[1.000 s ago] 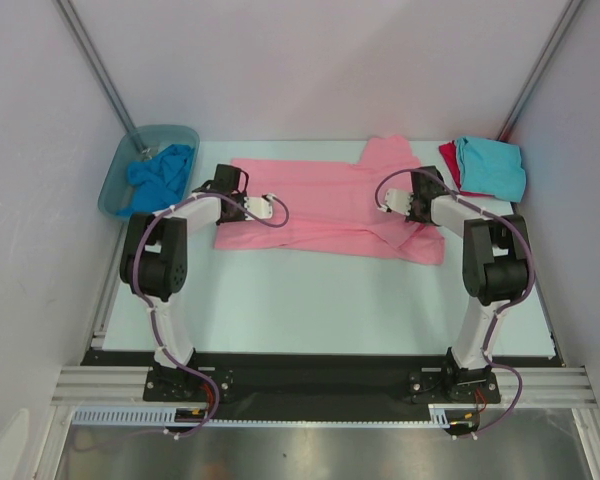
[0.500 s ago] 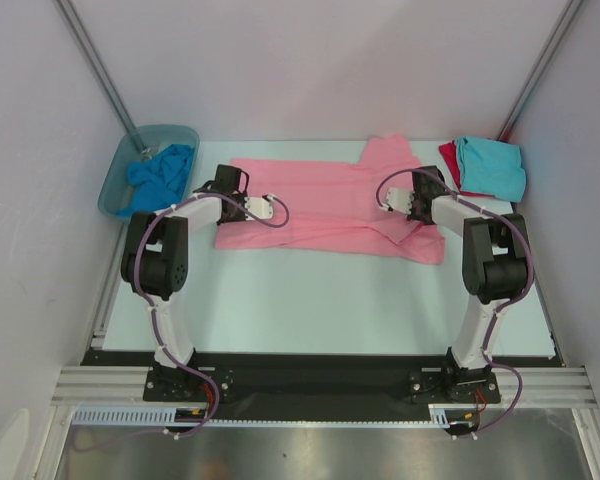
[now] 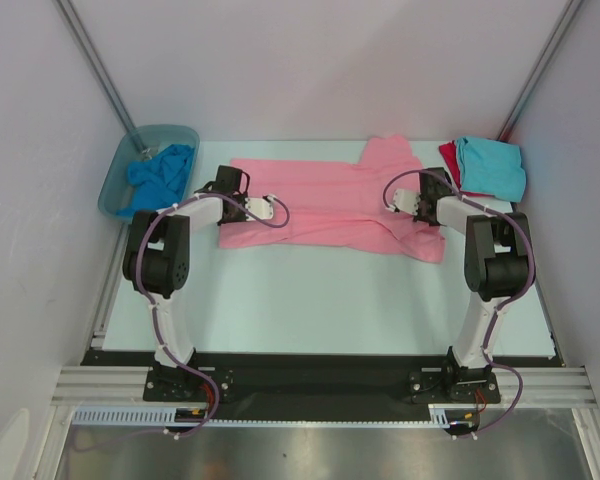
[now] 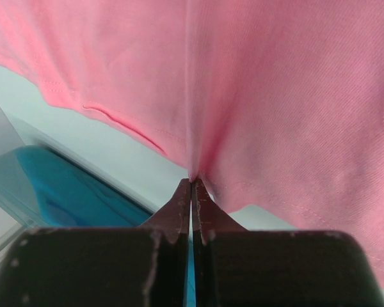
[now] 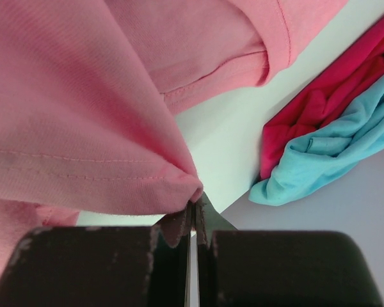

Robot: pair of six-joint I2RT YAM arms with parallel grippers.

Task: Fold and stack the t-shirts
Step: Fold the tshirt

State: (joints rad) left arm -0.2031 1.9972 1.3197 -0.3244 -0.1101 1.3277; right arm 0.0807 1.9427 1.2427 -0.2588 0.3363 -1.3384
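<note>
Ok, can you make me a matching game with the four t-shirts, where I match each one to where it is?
Things:
1. pink t-shirt
2. turquoise t-shirt
3. red t-shirt
4. blue t-shirt

Places:
A. bunched up in the plastic tub
B. lying on top of the red one
C. spread out in the middle
D. peeking out from under the turquoise one

Pairs: 1-C, 2-B, 3-D, 4-A.

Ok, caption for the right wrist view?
Right gripper pinching the pink t-shirt hem; red tee and turquoise tee lie nearby.
</note>
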